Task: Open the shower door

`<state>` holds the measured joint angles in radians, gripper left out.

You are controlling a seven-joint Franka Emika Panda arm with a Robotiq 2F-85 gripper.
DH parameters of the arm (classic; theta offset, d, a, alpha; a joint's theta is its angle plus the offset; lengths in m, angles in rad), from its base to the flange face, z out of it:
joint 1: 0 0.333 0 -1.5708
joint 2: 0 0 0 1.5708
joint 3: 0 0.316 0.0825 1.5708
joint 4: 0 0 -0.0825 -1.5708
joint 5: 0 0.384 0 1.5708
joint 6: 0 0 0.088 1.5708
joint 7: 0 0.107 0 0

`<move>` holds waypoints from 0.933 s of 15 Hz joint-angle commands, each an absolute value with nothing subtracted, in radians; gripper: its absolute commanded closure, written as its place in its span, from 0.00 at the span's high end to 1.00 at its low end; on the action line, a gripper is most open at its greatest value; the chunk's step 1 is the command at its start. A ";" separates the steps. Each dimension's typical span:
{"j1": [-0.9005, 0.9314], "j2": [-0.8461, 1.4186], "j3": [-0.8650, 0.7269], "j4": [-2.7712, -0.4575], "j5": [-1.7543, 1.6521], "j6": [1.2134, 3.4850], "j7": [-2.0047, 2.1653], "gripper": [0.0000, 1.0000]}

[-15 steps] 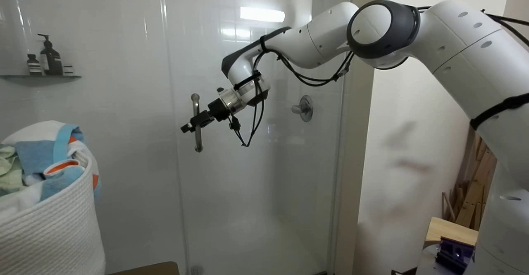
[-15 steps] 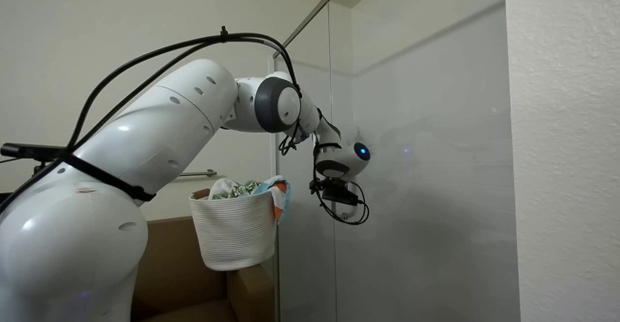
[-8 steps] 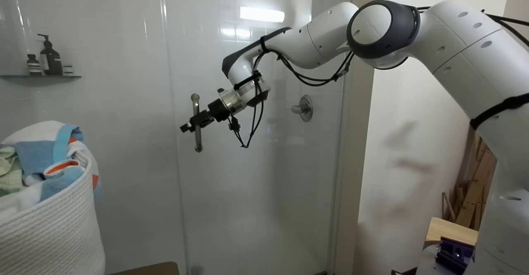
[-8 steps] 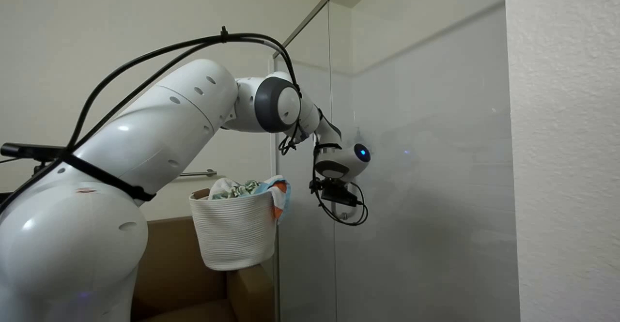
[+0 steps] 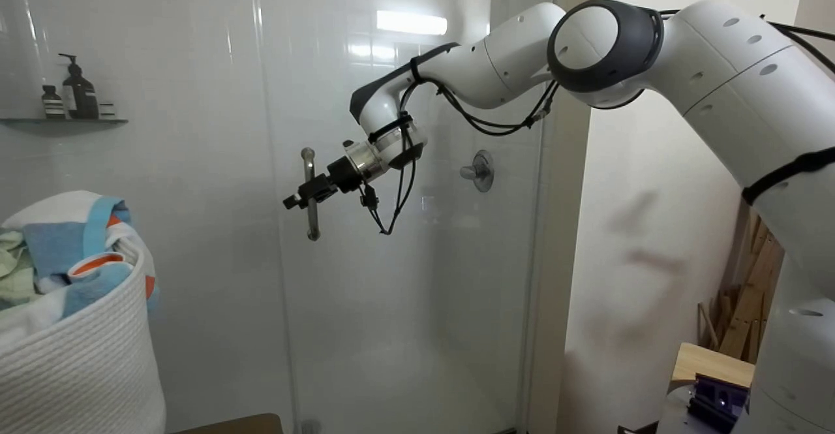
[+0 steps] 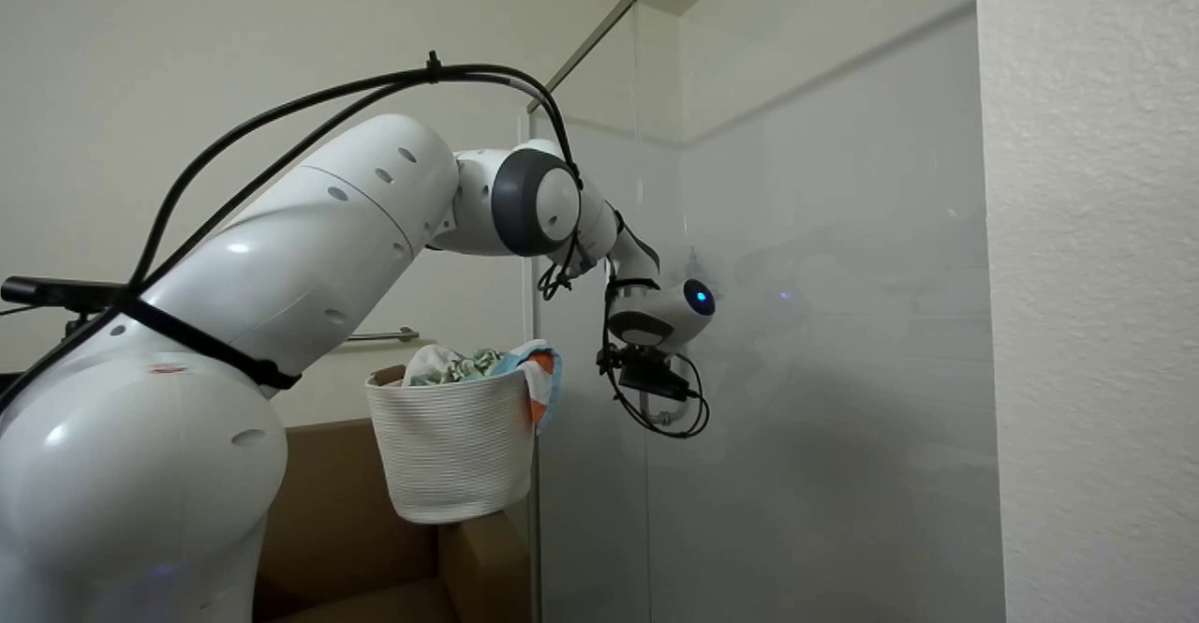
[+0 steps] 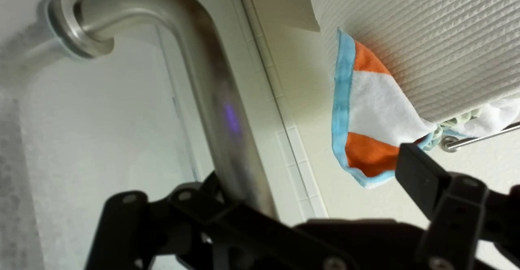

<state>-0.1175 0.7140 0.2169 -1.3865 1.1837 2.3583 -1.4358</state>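
- Gripper (image 7: 310, 171): fingers (image 7: 422, 180) spread wide, nothing clamped between; one tip seemingly behind the handle (image 7: 209, 71), contact not certain. Risk: slipping free under pull, for want of a closed grip.
- Handle: silver, round, mounted on the door (image 5: 417, 303). Risk: sliding along the finger, or loading it on one side only, through a crooked pull.
- Cable (image 5: 386, 231): loop slung under the arm (image 5: 597, 42), near the handle. Risk: snagging on the lower handle end during a swing, from slack.
- Door: clear glass, seemingly shut, just behind the handle, beside the fixed panel (image 5: 215, 329). Risk: binding, through a straight pull instead of an arc; or swinging into the arm, for lack of room on the presumed hinge side.
- Basket (image 6: 451, 459): white, towel (image 7: 375, 103) draped over the rim, apart from the gripper in both exterior views. Risk: a knock, from too wide a sweep.
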 commanded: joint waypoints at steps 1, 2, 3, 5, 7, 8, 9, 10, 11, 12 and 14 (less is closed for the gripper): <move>-0.109 0.642 0.224 -1.506 1.202 2.247 -1.435 1.00; -0.111 0.637 0.225 -1.518 1.207 2.249 -1.442 1.00; -0.112 0.633 0.227 -1.527 1.213 2.251 -1.444 1.00; -0.112 0.626 0.228 -1.544 1.222 2.257 -1.449 1.00; -0.112 0.622 0.234 -1.558 1.239 2.263 -1.463 1.00; -0.111 0.624 0.239 -1.564 1.255 2.269 -1.477 1.00; -0.111 0.625 0.242 -1.571 1.277 2.272 -1.493 1.00; -0.108 0.625 0.243 -1.579 1.299 2.271 -1.506 1.00; -0.117 0.586 0.242 -1.622 1.327 2.260 -1.524 1.00; -0.113 0.576 0.242 -1.639 1.353 2.262 -1.546 1.00; -0.099 0.561 0.234 -1.666 1.396 2.257 -1.573 1.00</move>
